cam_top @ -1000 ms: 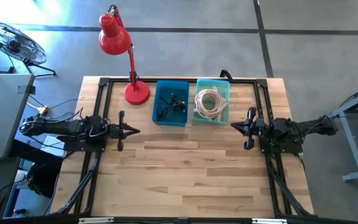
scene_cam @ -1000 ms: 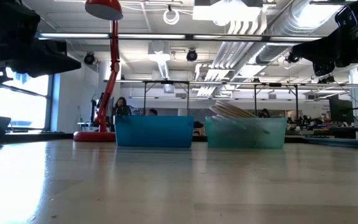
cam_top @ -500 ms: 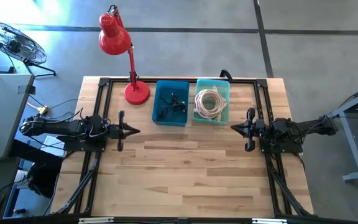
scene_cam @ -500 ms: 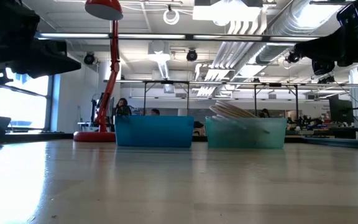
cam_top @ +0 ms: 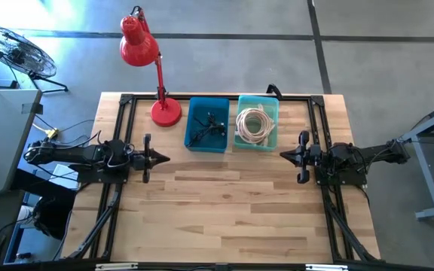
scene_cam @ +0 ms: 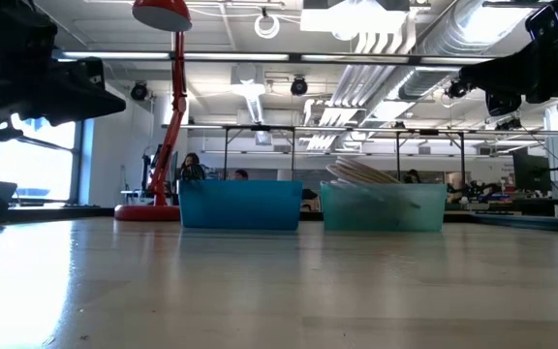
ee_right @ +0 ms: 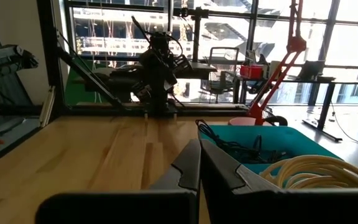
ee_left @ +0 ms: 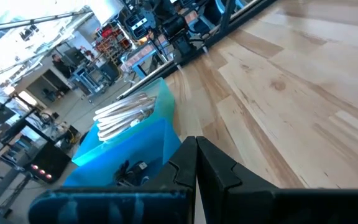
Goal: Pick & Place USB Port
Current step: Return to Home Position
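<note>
Table (cam_top: 224, 218) mid-span: left gripper (cam_top: 159, 158) and right gripper (cam_top: 285, 153) hover well apart, tips facing, both clenched. Past them at the far edge, black cable (cam_top: 208, 128) lies in blue bin (cam_top: 207, 100), coiled beige cable (cam_top: 255, 126) in green bin (cam_top: 256, 98) just beside it. Red lamp (cam_top: 143, 47) stands near the blue bin.

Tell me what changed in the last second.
Hardly anything. In the low view the right arm shifted slightly, direction unclear. Nothing was gripped or released: left claw and right claw stay shut and empty. The black cable in the blue bin and the coiled cable in the green bin stayed put.
</note>
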